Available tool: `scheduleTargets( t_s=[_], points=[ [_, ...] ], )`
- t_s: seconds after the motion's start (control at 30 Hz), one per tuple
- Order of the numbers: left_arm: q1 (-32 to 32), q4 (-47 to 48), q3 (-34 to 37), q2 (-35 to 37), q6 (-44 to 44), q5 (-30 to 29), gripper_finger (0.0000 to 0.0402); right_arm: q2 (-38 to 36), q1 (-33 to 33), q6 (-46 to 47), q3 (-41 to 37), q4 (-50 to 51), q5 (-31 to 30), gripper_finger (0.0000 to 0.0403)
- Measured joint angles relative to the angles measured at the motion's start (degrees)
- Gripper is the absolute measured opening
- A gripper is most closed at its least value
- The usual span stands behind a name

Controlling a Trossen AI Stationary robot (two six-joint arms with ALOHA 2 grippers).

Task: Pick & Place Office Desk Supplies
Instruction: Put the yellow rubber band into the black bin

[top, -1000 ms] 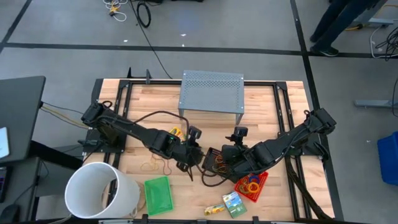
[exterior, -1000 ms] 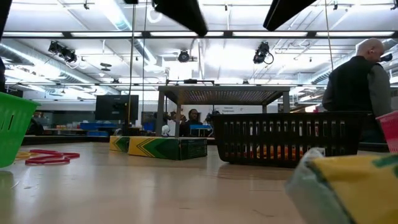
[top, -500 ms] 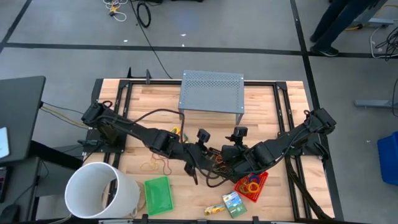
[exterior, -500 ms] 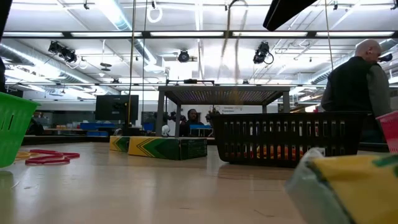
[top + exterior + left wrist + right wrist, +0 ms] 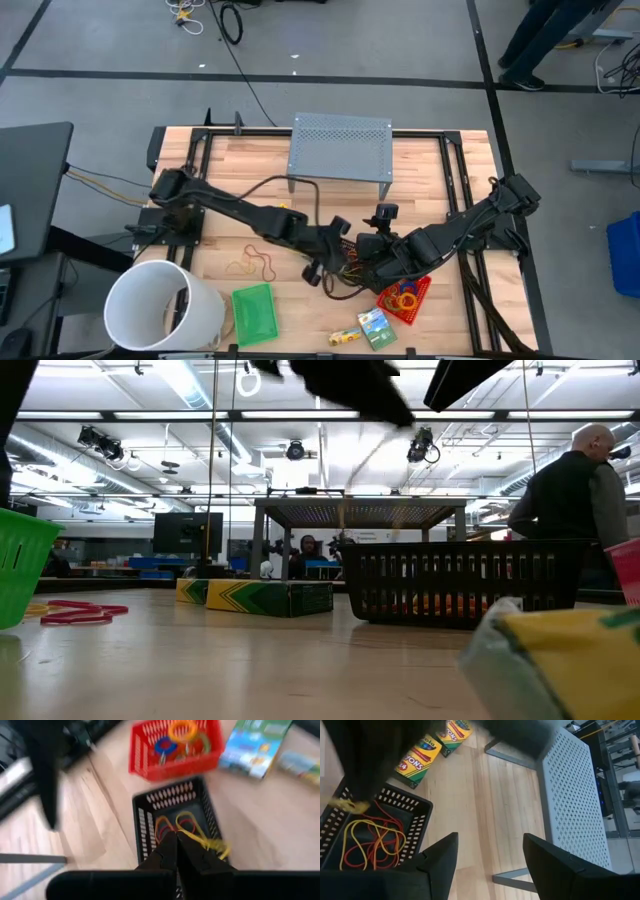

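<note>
A yellow rubber band point(image 5: 207, 841) is pinched between the pressed-together fingers of the left gripper point(image 5: 176, 851) above the black mesh tray point(image 5: 145, 827). Being light and limp, it is best gripped mid-strand. The right gripper point(image 5: 487, 851) is held spread near the tray.

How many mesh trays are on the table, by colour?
green mesh tray: 1
black mesh tray: 1
red mesh tray: 1
Total: 3
</note>
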State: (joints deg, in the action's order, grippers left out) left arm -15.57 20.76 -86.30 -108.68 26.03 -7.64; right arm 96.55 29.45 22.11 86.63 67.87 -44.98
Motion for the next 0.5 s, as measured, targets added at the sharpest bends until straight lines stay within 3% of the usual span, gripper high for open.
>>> scheduleTargets(
  t_s=[0.2, 0.3, 0.5],
  points=[
    [2.08, -1.44, 0.04, -3.7, 2.48, 1.17, 0.0009, 0.0, 0.0, -0.12, -0.02, 0.11, 0.22, 0.0231],
    [3.17, -1.68, 0.04, -3.76, 2.38, 4.72, 0.0026, 0.0, 0.0, -0.11, -0.02, 0.08, 0.22, 0.0231],
    [3.7, -1.91, 0.04, -3.41, -0.11, 7.26, 0.0097, 0.0, 0.0, -0.11, -0.02, 0.0, 0.22, 0.0231]
  ],
)
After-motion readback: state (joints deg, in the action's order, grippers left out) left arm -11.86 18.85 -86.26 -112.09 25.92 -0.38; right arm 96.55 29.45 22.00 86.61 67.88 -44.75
